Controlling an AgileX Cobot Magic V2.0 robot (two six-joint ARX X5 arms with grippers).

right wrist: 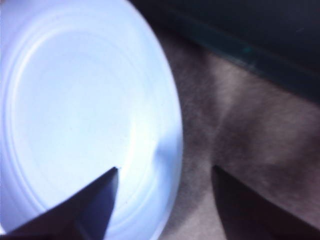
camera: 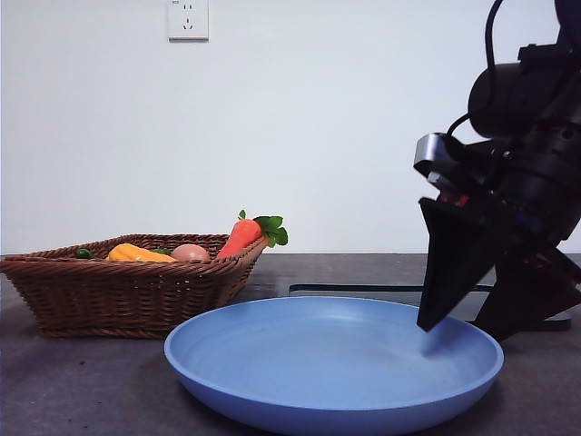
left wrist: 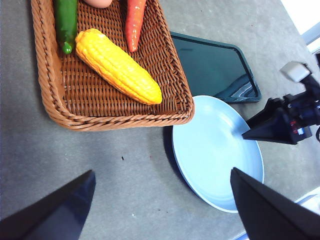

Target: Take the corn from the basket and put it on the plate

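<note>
The yellow corn (left wrist: 119, 66) lies loose in the brown wicker basket (left wrist: 115, 122). In the front view only the corn's top (camera: 136, 253) shows over the basket's wall (camera: 127, 295). The blue plate (camera: 327, 363) stands bare just in front of the basket. My right gripper (camera: 454, 327) is open and low, its jaws astride the plate's rim (right wrist: 165, 150), one over the plate, one over the table. The left wrist view shows this gripper (left wrist: 247, 134) at the plate's edge (left wrist: 215, 150). My left gripper (left wrist: 162, 171) hangs open and high above the table, short of the basket, holding nothing.
A red-orange carrot (left wrist: 135, 22) with green leaves, a green vegetable (left wrist: 66, 22) and a pinkish egg-shaped item (camera: 189, 252) share the basket. A flat black tray (left wrist: 215, 67) lies behind the plate. A white wall stands behind the table.
</note>
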